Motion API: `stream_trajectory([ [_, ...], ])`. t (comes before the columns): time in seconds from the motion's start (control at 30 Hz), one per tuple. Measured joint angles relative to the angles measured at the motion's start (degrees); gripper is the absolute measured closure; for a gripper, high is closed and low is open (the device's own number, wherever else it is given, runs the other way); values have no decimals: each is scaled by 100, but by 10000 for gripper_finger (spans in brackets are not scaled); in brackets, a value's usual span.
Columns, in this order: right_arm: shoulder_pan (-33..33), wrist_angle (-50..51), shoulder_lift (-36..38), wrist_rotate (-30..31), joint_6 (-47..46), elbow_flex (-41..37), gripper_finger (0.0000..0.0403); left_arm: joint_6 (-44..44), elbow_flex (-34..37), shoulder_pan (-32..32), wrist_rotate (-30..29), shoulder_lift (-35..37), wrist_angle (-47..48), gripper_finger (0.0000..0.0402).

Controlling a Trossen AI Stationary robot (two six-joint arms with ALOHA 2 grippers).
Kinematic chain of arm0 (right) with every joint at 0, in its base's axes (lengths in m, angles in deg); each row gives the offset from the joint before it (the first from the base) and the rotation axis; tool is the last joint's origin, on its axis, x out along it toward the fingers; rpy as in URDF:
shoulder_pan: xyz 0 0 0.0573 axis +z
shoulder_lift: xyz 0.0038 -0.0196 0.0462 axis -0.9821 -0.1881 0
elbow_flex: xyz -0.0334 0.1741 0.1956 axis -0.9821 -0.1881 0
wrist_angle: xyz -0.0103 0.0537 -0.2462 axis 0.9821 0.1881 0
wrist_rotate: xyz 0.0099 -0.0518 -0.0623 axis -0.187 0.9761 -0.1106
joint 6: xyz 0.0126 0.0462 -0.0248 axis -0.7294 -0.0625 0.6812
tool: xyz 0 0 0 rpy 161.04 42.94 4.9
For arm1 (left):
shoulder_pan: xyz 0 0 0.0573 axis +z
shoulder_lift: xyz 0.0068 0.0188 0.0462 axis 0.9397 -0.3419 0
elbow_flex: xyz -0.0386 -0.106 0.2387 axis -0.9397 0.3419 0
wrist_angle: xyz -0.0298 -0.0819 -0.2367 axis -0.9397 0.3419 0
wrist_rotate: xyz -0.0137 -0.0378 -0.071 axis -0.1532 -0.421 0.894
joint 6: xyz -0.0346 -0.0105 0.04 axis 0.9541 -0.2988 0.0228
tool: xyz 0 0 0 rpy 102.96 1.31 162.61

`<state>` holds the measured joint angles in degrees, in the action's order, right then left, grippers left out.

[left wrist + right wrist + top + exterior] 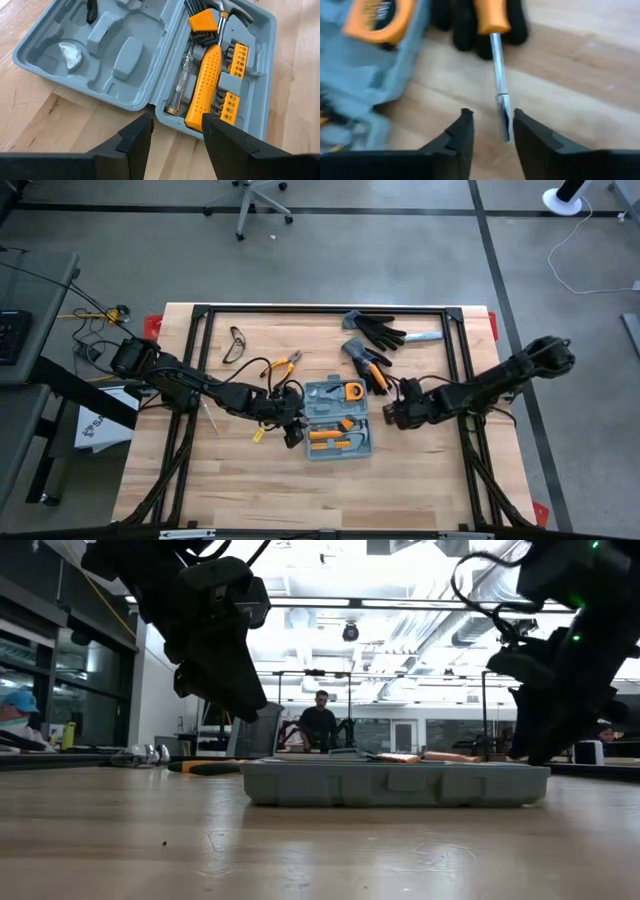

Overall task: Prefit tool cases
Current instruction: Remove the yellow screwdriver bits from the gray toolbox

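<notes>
The grey-blue tool case (335,418) lies open and flat mid-table, seen edge-on in the low view (395,783). In its molded halves (125,55) are an orange-handled hammer (207,80), hex keys, bit strips and a tester screwdriver. My left gripper (292,432) hovers open over the case's near-left rim (176,122), by the hinge. My right gripper (388,416) is open at the case's right side (491,117). An orange-handled screwdriver (492,15) rests with its handle on a black glove, and its shaft runs in between the fingers. My right gripper has the screwdriver's metal tip (506,125) between its open fingers, close beside one finger (520,130). The fingers lie along the shaft. I cannot tell whether the finger touches the tip. My left gripper touches nothing.
Two black-and-grey gloves (375,330) (365,358) lie beyond the case, with a grey tool (425,337) to their right. Orange pliers (285,365) and safety glasses (235,343) lie far-left. Bare wood runs along the near edge. A person (320,720) stands in the room behind.
</notes>
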<state>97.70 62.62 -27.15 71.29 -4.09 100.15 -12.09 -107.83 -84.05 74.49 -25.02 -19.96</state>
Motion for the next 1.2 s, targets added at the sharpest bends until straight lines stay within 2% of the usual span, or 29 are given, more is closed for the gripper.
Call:
stream_trajectory([
  [0.13, 157, -826, 0, 4, 338, 0, 244, 0, 0, 0, -48, 0, 0, 237],
  [0.27, 262, -2373, 0, 54, 1192, 0, 242, -2, 0, 3, -160, 0, -7, 237],
  [0.37, 201, -3025, -32, 48, 1429, 2, 242, -65, 0, 34, -198, 0, -55, 237],
  [0.5, 7, -3068, -241, -90, 1311, 2, 243, -96, 0, 94, -206, 0, -76, 237],
  [0.73, -244, -3920, -969, -1015, 1202, 25, 243, -94, 0, 96, -212, 0, -77, 237],
  [1.2, -282, -4005, -2131, -1069, 627, 715, 242, -48, 0, 94, -317, 0, -76, 237],
])
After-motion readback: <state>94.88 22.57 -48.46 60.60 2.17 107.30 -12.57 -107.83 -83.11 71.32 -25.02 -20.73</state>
